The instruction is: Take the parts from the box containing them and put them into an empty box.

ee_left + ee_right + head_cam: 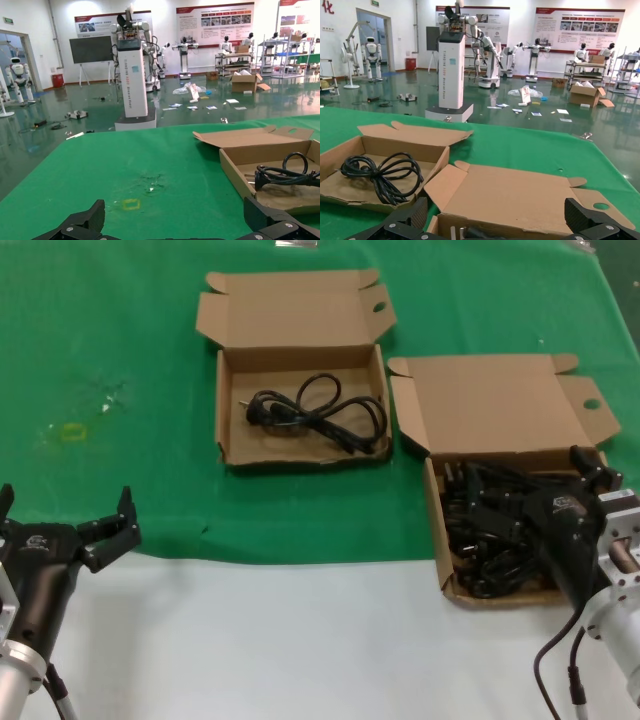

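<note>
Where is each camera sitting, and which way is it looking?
Head view: on the robot's head, looking down at the green table; both arms show, left pincer and right pincer.
Left wrist view: on the left arm, looking across the table into the hall; its finger shows.
Right wrist view: above the full box; its finger shows.
All three share the box with one cord.

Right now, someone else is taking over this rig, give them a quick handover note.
Left gripper: open, idle over the table's near left edge, holding nothing.
Right gripper: open, low over the right box, no cord gripped.
Right box: a pile of black cords.
Left box: one coiled cord on its floor.
Done: one cord moved, judging by the boxes.
Left: grasp and transfer the remaining pile, cord by cord.
</note>
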